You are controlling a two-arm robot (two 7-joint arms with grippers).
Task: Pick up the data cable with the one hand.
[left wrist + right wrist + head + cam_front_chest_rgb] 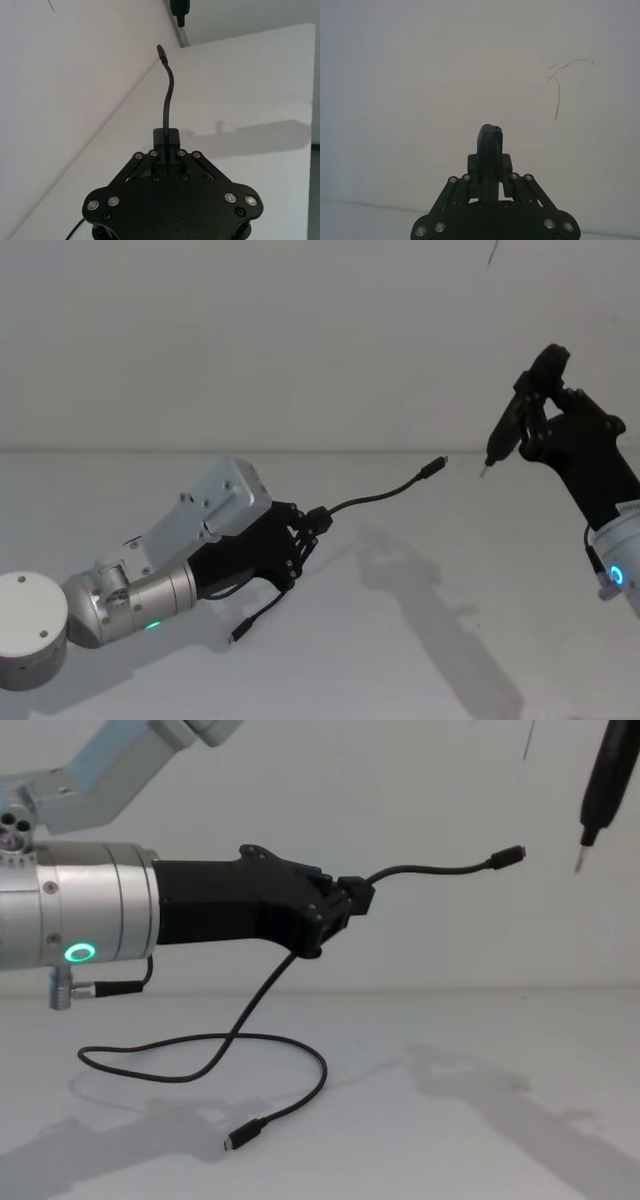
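Left gripper (355,898) - black, on the silver cylinder (90,910) with the green ring (80,954) - is held up off the desk (480,1120), over its left half. Its fingers are pinched together on the data cable (250,1010), a short way back from one end. Beyond the pinch the short end sticks out sideways in the air, slightly bowed, free plug (508,855) at its tip. Behind the pinch the long part sags down to the desk, loops across the left front part and ends at the trailing plug (245,1133), lying flat near the front edge.

Handling, judged from how it hangs: very light, thin and floppy over any length - only the short stub holds its own shape. The jacket looks smooth, so it could slide through the pads if the tail snags or drags. It doesn't look fragile, though the plugs shouldn't be levered. The present hold spot seems sound: close behind a plug, where the cord is stiffest. A grip at mid-length would probably leave both ends dangling.

Right gripper (530,415) is raised high over the desk's right side, closed on a slim black stick tool (505,435) with a metal tip, close to the cable's free plug.
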